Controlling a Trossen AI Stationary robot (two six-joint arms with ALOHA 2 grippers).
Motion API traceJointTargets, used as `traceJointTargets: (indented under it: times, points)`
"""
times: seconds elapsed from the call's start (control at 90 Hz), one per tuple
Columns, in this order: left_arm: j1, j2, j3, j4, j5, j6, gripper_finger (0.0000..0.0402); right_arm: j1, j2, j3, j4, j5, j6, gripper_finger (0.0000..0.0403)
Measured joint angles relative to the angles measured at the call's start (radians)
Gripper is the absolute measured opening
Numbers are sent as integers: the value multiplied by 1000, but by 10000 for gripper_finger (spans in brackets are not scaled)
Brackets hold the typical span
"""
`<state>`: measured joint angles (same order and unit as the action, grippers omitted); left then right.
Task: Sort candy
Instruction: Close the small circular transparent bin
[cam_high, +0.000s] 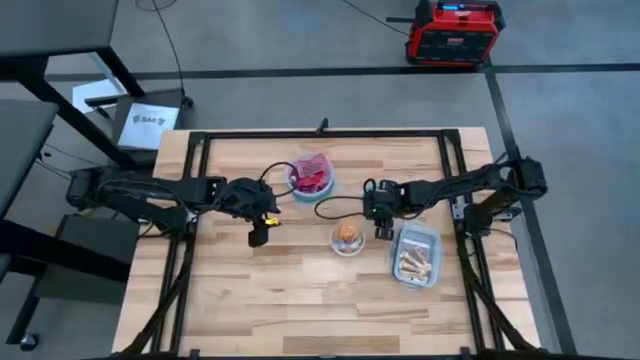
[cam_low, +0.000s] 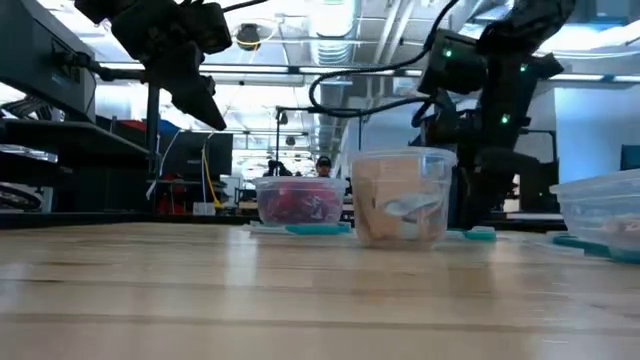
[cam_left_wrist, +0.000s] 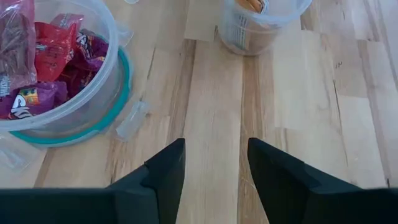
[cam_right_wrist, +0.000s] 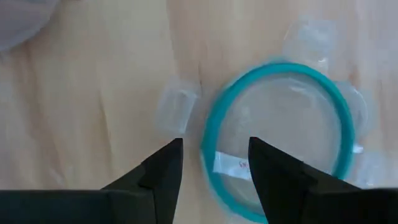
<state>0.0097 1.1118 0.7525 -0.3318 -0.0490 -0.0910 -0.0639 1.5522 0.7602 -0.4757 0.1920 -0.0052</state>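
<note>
Lying jumbled, candy (cam_left_wrist: 43, 59) shares no common axis.

You had one camera straight overhead, one level at the table (cam_high: 330, 300) edge, two close wrist cameras facing downward.

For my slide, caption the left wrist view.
Open left gripper hovers over bare wood beside the bowl of red and purple candy.
</note>
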Motion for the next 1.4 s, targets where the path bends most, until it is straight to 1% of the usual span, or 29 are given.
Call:
traceJointTargets:
  times: [0.078,0.167,0.233,0.333,0.478,0.511,0.667,0.767,0.822,0.933,1.022,1.122,1.211,1.3,1.4]
  points:
    - [0,0,0,2,0,0,159,13,31,2,9,-10,-36,166]
    - [0,0,0,2,0,5,159,29,77,5,19,20,-73,164]
    - [0,0,0,0,0,8,159,37,106,9,13,42,-82,155]
    - [0,0,0,1,0,7,159,45,136,14,19,52,-76,116]
    - [0,0,0,1,0,6,159,49,141,12,28,53,-84,21]
    - [0,0,0,1,0,6,159,48,137,11,29,49,-83,13]
    - [0,0,0,1,0,4,159,45,102,2,31,36,-79,4]
    - [0,0,0,1,0,0,159,43,47,-2,27,32,-49,2]
    - [0,0,0,1,0,0,159,42,5,-8,-9,29,-35,1]
    - [0,0,0,6,0,0,159,42,-103,-2,-26,30,9,0]
    - [0,0,4,10,0,0,159,44,-193,-5,-73,23,51,0]
    - [0,0,25,16,0,14,159,44,-297,-4,-74,-18,96,0]
    - [0,0,34,61,0,53,159,44,-393,-3,-72,-69,131,0]
    - [0,0,36,141,0,143,159,45,-484,-3,-53,-146,175,0]
    - [0,0,37,244,0,290,159,50,-567,-2,18,-240,232,0]
